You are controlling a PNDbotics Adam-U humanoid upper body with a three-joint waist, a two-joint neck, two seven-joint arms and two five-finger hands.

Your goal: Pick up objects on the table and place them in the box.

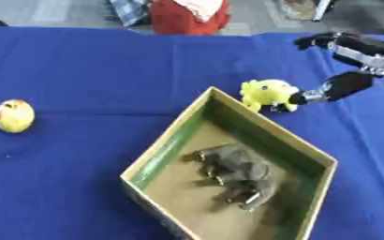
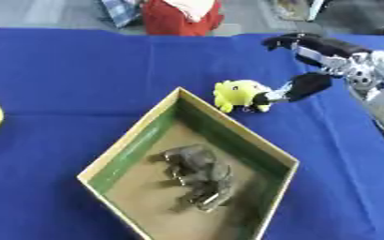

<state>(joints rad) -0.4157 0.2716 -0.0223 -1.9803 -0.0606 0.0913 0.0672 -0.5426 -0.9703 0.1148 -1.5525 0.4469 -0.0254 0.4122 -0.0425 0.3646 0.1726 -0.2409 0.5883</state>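
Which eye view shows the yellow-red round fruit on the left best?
The left eye view: the whole fruit lies on the blue cloth, well inside the picture. In the right eye view the picture's left edge cuts it, so only part shows.

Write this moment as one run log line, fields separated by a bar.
right hand: touching yellow toy beside box | grey toy: in box | yellow-red ball: on table, left | left hand: unseen
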